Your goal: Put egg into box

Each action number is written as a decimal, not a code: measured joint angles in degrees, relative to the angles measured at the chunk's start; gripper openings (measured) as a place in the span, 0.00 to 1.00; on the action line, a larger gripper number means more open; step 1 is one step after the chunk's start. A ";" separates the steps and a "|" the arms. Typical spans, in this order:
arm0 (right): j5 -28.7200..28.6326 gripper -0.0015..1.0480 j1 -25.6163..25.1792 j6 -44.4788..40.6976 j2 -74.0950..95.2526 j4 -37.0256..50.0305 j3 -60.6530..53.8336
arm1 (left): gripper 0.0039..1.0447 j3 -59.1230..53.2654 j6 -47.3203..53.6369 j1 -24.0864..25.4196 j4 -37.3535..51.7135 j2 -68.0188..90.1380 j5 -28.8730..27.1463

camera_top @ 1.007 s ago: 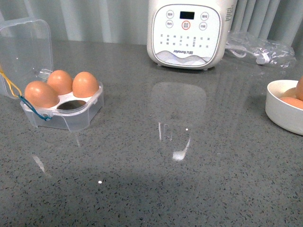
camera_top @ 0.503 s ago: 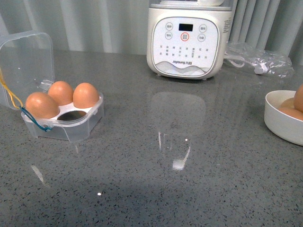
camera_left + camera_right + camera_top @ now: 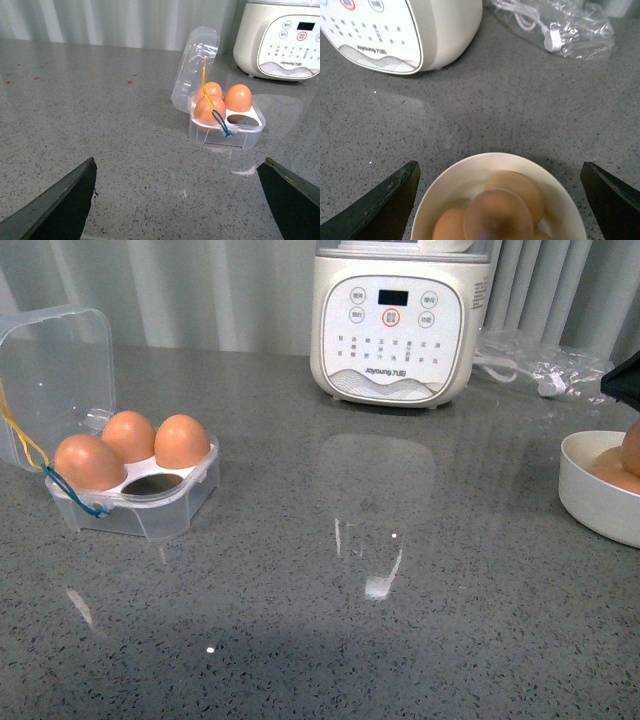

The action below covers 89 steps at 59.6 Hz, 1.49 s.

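The clear plastic box stands open at the table's left, lid raised. It holds three brown eggs, and its front right cell is empty. More brown eggs lie heaped in a white bowl at the right edge. The top egg is blurred and close under my right wrist. My right gripper hangs open above the bowl, its fingers on either side and touching nothing. My left gripper is open over bare table, short of the box.
A white Joyoung cooker stands at the back centre. A clear bag with a white cable lies to its right. Grey curtains hang behind the table. Grey speckled tabletop stretches between box and bowl.
The front view shifted slightly a second ago, then held still. A dark part of my right gripper has come into view at the right edge above the bowl.
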 joint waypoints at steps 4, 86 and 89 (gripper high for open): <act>-0.44 0.93 0.00 -0.07 0.48 -0.09 0.00 | 0.94 0.00 0.00 0.02 0.00 0.00 0.00; -0.39 0.49 0.09 -2.58 3.39 1.07 -1.92 | 0.94 0.00 0.00 0.00 0.00 0.00 0.00; -0.42 0.44 0.11 -2.75 3.39 1.07 -1.95 | 0.94 0.00 0.00 0.00 0.00 0.00 0.00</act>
